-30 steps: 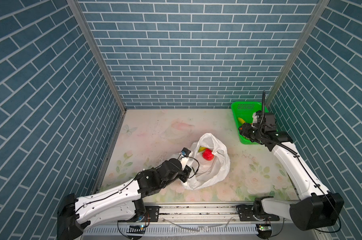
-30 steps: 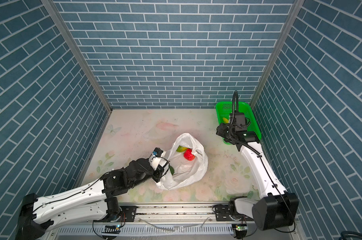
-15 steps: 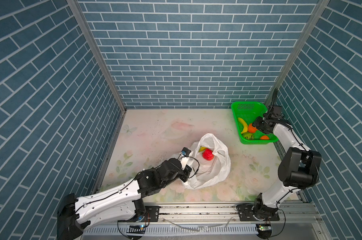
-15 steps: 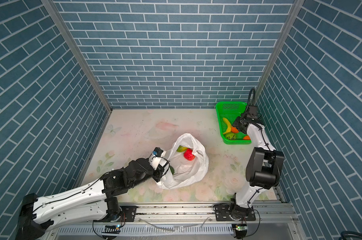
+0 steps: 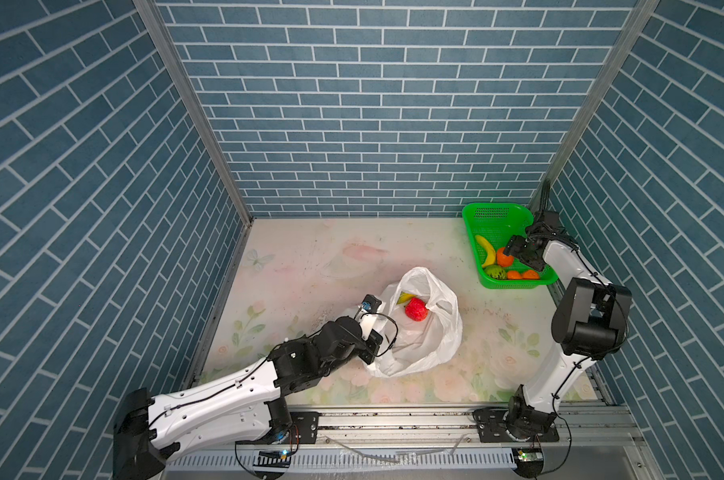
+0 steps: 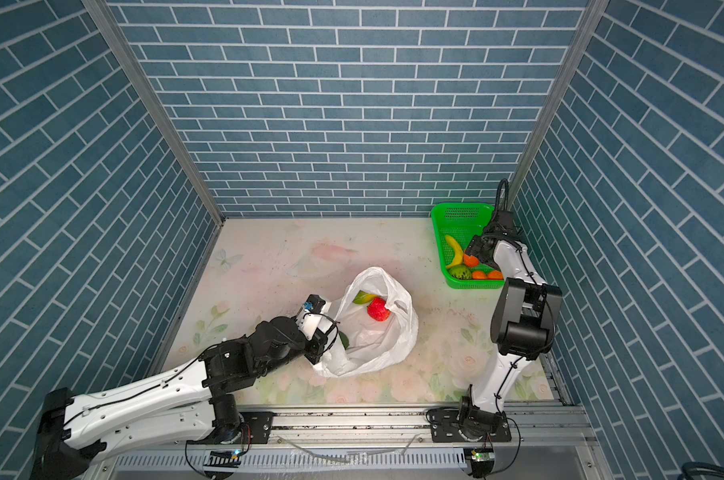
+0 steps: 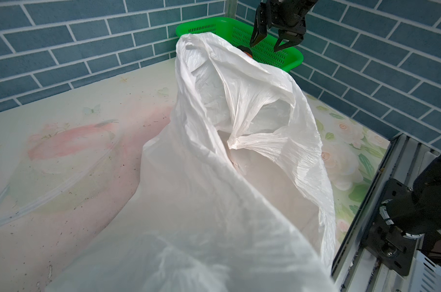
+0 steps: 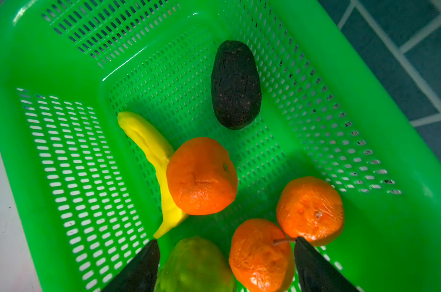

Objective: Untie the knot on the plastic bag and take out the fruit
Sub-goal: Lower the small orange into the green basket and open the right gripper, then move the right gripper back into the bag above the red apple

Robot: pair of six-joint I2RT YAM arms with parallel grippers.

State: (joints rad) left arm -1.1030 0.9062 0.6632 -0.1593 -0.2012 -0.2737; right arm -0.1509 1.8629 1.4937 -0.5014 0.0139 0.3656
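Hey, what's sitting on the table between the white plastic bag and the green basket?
Nothing: between the plastic bag and the green basket, only bare floral tabletop shows, in both top views.

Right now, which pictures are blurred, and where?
Left wrist view: the near folds of the thin white plastic bag are blurred, the far folds sharp. Right wrist view: the green mesh plastic basket is sharp, the close green fruit soft. Both top views: sharp.

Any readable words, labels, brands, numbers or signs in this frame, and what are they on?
None can be read.
The bag is plain white, and the basket bears no print.
A blue patch on the left arm's camera is too small to read.
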